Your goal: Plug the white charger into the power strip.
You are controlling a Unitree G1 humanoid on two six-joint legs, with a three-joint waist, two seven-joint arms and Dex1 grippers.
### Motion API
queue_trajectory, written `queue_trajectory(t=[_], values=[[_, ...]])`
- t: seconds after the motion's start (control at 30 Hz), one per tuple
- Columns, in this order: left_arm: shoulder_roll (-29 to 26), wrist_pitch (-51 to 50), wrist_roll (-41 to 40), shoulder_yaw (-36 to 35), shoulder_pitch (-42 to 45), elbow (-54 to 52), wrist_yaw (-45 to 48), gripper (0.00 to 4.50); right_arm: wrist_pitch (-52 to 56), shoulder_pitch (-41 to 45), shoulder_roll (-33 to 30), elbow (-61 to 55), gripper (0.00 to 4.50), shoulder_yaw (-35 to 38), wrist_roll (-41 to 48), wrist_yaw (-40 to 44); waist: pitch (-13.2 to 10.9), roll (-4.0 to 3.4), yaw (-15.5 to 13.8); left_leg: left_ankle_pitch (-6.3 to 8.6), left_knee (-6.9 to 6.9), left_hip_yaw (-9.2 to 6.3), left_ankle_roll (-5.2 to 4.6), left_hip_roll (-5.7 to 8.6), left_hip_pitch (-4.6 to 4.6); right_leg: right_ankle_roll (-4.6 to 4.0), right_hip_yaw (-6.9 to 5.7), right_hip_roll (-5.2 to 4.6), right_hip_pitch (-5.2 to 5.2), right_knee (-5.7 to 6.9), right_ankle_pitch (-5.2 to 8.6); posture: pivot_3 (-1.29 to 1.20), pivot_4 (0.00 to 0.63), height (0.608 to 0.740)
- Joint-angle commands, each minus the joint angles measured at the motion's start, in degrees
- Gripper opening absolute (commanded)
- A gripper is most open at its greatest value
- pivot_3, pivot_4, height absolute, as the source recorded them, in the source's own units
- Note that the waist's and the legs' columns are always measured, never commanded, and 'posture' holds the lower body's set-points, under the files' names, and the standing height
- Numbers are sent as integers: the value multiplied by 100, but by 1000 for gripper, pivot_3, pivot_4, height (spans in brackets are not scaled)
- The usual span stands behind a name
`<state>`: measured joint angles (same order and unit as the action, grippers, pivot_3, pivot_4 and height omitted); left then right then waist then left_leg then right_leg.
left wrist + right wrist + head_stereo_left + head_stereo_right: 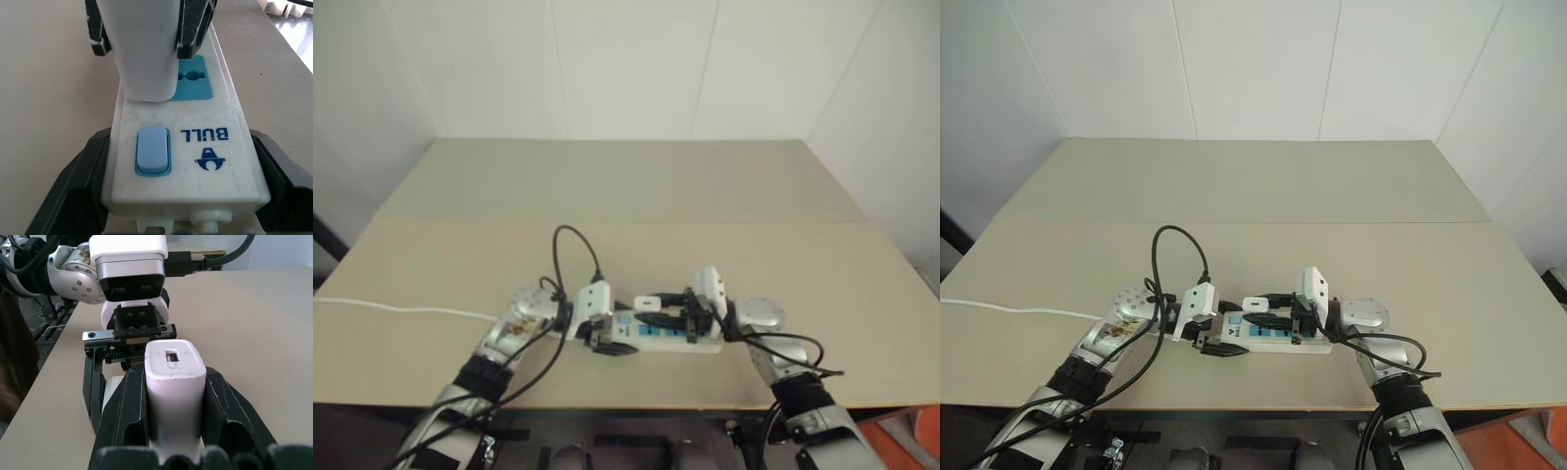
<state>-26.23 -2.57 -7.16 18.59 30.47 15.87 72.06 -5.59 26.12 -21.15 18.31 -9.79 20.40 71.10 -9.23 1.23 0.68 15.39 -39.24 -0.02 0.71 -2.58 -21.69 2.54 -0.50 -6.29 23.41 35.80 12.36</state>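
Note:
The power strip (674, 339) lies near the table's front edge, a long white bar with blue outlet faces. My left gripper (181, 188) is shut on its switch end, one black finger on each long side of the power strip (195, 161). The white charger (143, 54) stands upright over the blue outlet (195, 81) nearest the blue switch (151, 151), its base against the strip's top. Its prongs are hidden. My right gripper (173, 377) is shut on the white charger (173, 382), reaching in from the right, and its fingers (194, 29) flank the charger.
The strip's thin white cord (401, 310) runs left across the beige table (636, 196). A black cable (570, 245) loops up over my left wrist. The front edge of the table is just on the near side of both grippers, and white walls stand beyond the table's far edge.

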Motion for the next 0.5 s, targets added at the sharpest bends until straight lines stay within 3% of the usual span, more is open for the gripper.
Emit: queue_trajectory(t=[0.03, 0.5], values=[[-425, -92, 68, -183, -97, 67, 81, 3328, 58, -222, -533, 523, 1095, 226, -295, 14, 0, 0, -2, 0, 2, 0, 0, 0, 8, 0, 0, 0, -8, -3, 0, 0, 150, 740], [-524, -94, 39, -197, -145, 17, 58, 3328, -72, -155, -783, 937, 1095, 178, -326, 241, 0, 0, -8, 0, 13, 0, 0, 0, 28, 2, 0, 0, -25, -5, 4, 0, 150, 740]])
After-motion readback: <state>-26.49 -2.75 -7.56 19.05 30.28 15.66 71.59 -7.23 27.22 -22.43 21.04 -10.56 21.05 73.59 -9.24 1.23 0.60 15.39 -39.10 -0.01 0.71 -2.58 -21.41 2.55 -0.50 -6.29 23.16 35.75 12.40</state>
